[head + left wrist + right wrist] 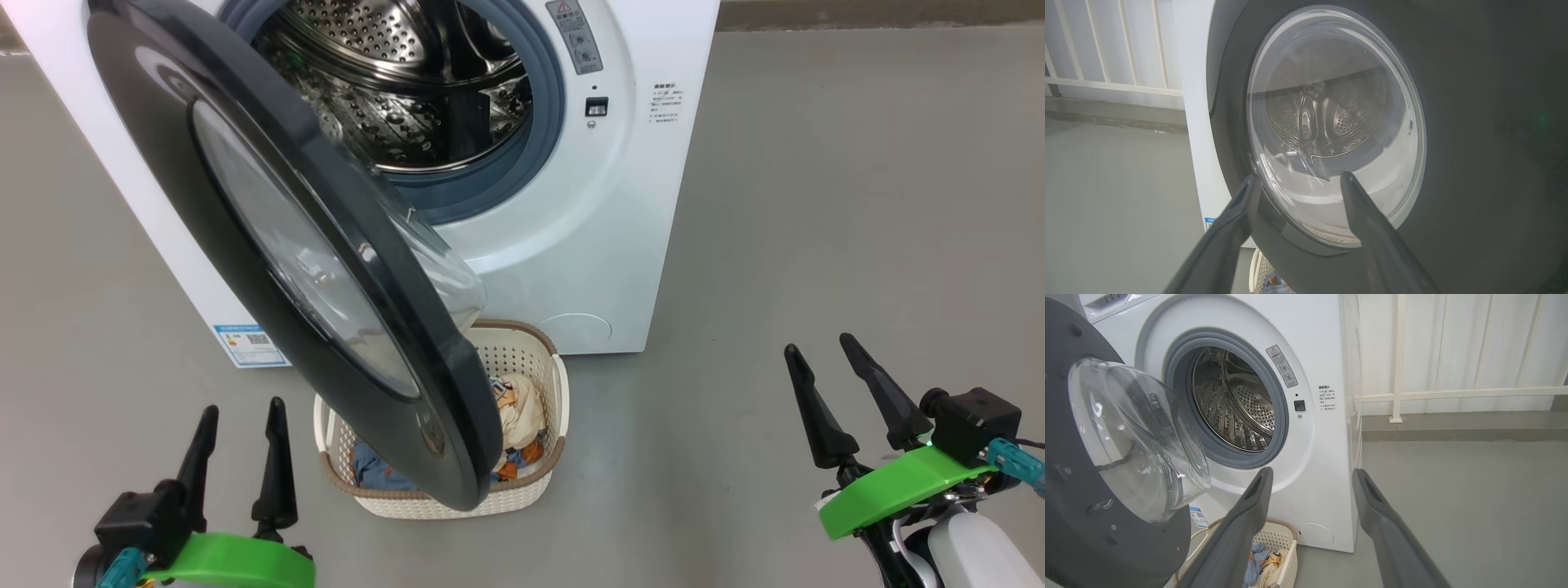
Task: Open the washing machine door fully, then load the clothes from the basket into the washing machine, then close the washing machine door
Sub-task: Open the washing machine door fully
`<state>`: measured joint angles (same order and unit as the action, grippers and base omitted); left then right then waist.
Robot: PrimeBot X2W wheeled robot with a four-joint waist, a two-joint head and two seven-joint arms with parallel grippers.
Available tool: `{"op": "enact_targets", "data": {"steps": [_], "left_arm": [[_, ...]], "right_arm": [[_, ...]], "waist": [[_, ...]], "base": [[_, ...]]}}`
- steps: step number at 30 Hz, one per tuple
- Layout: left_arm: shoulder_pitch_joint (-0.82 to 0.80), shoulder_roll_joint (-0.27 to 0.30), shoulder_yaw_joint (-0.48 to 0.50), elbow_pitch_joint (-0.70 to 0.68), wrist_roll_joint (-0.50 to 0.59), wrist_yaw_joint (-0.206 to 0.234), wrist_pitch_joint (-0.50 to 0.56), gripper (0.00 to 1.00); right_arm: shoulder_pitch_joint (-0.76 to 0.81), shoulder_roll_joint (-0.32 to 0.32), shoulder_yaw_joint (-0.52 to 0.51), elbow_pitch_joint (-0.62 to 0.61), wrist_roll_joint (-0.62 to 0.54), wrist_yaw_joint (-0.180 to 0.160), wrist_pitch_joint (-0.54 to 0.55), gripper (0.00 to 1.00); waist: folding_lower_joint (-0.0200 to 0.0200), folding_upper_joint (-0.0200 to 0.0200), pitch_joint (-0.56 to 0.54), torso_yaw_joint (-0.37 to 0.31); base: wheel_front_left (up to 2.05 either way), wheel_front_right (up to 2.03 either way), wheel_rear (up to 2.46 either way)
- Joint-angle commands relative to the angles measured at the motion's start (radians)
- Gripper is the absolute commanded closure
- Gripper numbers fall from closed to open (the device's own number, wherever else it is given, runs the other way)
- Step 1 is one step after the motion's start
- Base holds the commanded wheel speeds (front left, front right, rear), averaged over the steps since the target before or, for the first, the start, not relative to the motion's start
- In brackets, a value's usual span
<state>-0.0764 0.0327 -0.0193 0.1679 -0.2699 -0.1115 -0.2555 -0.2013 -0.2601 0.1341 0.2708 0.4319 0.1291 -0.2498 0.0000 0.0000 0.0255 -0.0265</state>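
The washing machine (563, 212) stands ahead with its steel drum (400, 90) exposed. Its round black door (245, 204) is swung out towards me, partly open, hanging over the basket (535, 490). Blue and cream clothes (518, 416) lie in the basket, half hidden by the door. My left gripper (241, 425) is open at the lower left, just left of the door and basket. In the left wrist view the door's glass window (1331, 122) lies close in front of the open fingers (1359, 204). My right gripper (820, 347) is open, well right of the machine.
Grey floor (816, 204) spreads to the right of the machine. A white railing (1453, 394) and pale wall stand behind it. A blue label sticker (249, 345) marks the machine's lower left corner.
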Motion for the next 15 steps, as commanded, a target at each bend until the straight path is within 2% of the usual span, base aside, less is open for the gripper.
{"op": "enact_targets", "data": {"steps": [1,10,11,12,13,14,15], "left_arm": [[-0.019,0.018,0.034,-0.026,0.000,-0.001,-0.006,0.00],[-0.025,0.018,0.036,-0.020,0.000,-0.004,-0.006,0.00],[-0.025,0.018,0.036,-0.019,-0.001,-0.005,-0.006,0.17],[-0.026,0.018,0.037,-0.019,-0.001,-0.005,-0.006,0.54],[-0.026,0.018,0.037,-0.019,-0.001,-0.005,-0.006,0.54],[-0.027,0.018,0.037,-0.019,-0.002,-0.005,-0.006,0.85],[-0.027,0.018,0.038,-0.019,-0.003,-0.005,-0.006,1.00]], "right_arm": [[0.009,-0.007,0.023,-0.018,-0.007,0.002,-0.012,0.00],[0.009,-0.005,0.026,-0.009,-0.008,0.002,-0.012,0.00],[0.009,-0.005,0.026,-0.007,-0.008,0.002,-0.012,0.00],[0.009,-0.004,0.027,-0.006,-0.009,0.002,-0.012,0.00],[0.009,-0.004,0.027,-0.006,-0.009,0.002,-0.012,0.00],[0.009,-0.004,0.027,-0.005,-0.010,0.002,-0.012,0.00],[0.008,-0.003,0.026,-0.004,-0.010,0.002,-0.012,0.00]], "waist": [[0.0000,0.0000,0.000,0.000],[0.0000,0.0000,-0.001,0.002],[0.0000,0.0000,-0.001,0.002],[0.0000,0.0000,-0.001,0.003],[0.0000,0.0000,-0.001,0.003],[0.0000,0.0000,-0.001,0.003],[0.0000,0.0000,-0.002,0.003]], "base": [[0.00,0.00,0.00],[0.00,0.00,0.00],[0.00,0.00,0.00],[0.00,0.00,0.00],[0.00,0.00,0.00],[0.00,0.00,0.00],[0.00,0.00,0.00]]}}
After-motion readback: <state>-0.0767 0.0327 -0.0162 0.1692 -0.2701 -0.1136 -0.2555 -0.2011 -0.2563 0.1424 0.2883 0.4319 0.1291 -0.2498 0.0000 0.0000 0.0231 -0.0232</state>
